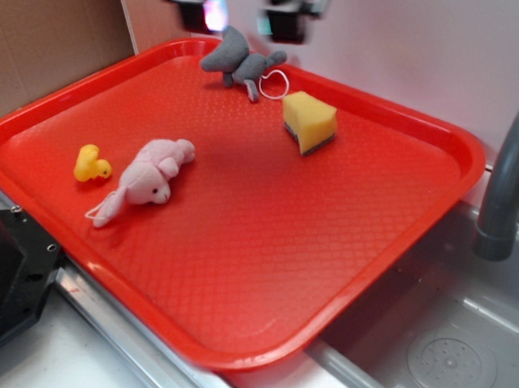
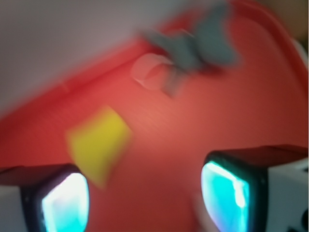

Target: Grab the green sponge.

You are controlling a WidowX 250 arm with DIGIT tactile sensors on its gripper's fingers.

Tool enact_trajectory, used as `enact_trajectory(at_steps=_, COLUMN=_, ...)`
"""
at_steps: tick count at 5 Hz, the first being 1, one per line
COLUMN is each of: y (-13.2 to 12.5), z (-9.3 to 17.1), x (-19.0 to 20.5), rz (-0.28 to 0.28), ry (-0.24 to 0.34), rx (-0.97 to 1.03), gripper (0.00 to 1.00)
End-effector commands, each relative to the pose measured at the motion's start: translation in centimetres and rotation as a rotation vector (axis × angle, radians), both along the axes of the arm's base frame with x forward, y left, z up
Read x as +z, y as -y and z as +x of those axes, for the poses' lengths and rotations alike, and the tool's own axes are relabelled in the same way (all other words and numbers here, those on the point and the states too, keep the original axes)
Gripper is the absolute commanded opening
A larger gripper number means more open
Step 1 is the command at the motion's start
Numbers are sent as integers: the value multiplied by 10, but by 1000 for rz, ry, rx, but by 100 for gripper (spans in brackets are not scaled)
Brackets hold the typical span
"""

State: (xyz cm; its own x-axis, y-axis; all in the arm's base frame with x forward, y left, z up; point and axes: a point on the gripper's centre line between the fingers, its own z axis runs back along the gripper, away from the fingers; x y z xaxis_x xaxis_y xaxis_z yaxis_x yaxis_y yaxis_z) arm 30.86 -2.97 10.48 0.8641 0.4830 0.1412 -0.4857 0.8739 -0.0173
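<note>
4 small things share the red tray (image 1: 351, 282), and only 1 of them is ours: the sponge (image 1: 308, 121), a yellow wedge with a thin dark scrubbing layer along its lower face, sitting toward the far right part of the tray. We see it lying free, with bare tray on every side, which leaves room for fingers to come down around it. Just beside it, toward the far rim, lies the grey plush toy (image 1: 241, 62) with its white loop (image 1: 273, 85) pointing at the sponge; that loop could snag if we drift too far that way. The pink plush toy (image 1: 148, 178) and the yellow duck (image 1: 91, 165) rest well apart on the left, out of our path.

Our gripper (image 1: 245, 13) hangs high over the tray, close beside the sponge, not touching anything. From the wrist view, badly blurred, the 2 fingers (image 2: 234, 193) stand wide apart with nothing between them, and the sponge (image 2: 99, 145) shows ahead and to the left. We judge the reach is under way: we need to move over the sponge, then descend.

The tray sits partly over a sink (image 1: 445, 343), beside a grey tap (image 1: 513, 169).
</note>
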Motion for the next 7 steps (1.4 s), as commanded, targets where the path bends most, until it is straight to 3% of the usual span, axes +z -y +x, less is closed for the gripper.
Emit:
enact_trajectory(at_steps=1, y=10, z=43, x=-46, rz=-19, ry=0, rx=101, gripper=100)
enact_trajectory(at_steps=2, y=15, z=19, x=-47, rz=-86, ry=-19, rx=107, gripper=100)
enact_trajectory(at_steps=3, y=15, z=-2, x=-41, rz=-106, ry=-47, rx=124, gripper=0)
enact_trajectory(at_steps=4, y=17, z=-26, x=-39, rz=-135, ry=-67, rx=123, gripper=0)
enact_trajectory(at_steps=5, y=21, z=-41, x=-16, rz=-108, ry=-3, rx=-18, gripper=0)
enact_trajectory(at_steps=6, y=0, z=-39, x=32, rz=-59, ry=154, rx=-207, gripper=0)
enact_trajectory(at_steps=7, y=-17, z=-37, x=74, rz=-45, ry=172, rx=-330, gripper=0)
